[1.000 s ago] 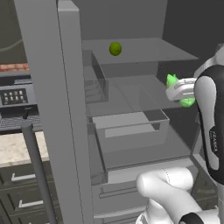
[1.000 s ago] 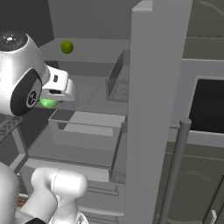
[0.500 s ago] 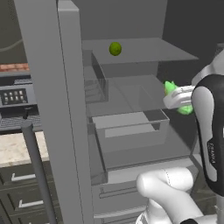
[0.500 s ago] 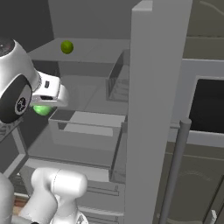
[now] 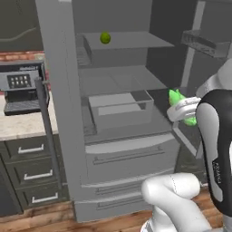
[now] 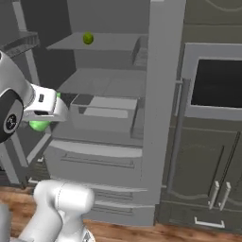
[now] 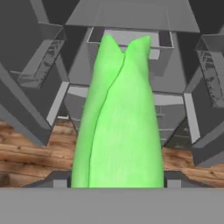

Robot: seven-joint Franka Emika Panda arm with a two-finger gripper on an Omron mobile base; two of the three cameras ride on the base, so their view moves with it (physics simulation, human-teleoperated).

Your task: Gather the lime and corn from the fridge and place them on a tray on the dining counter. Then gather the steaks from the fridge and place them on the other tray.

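Green husked corn [image 7: 118, 118] sits in the gripper [image 7: 117, 183], fingers pinching its base from both sides; husk tips point away from the hand toward the open fridge [image 5: 122, 149]. Hand view: corn runs up the middle of the frame, leaf split in two points at the far end, fridge interior and wood floor behind it.

Left base view: corn [image 5: 177, 97] w/ gripper [image 5: 183, 111] at the right side of the fridge opening, in front of the mid shelf, just off the clear bin [image 5: 120, 106]. Not touching shelf or bin as far as I can tell. Right base view: same hand [image 6: 45, 106] at the left of the opening, green of the corn [image 6: 38, 125] poking out below the white wrist.

Lime [image 5: 105, 37] on the top shelf, toward the left-rear, alone, well apart from the gripper. Right base view has lime [image 6: 88, 38] on the same shelf.

Fridge doors swung open both sides; left door [image 5: 59, 90] edge-on near camera, bottom drawers shut. Door rack [image 5: 204, 43] upper right. Coffee machine [image 5: 20, 86] on the wall counter [image 5: 22, 127] left of the fridge, dark drawers under. Wall oven [image 6: 217, 82] w/ dark cabinets right of the fridge in the right base view.
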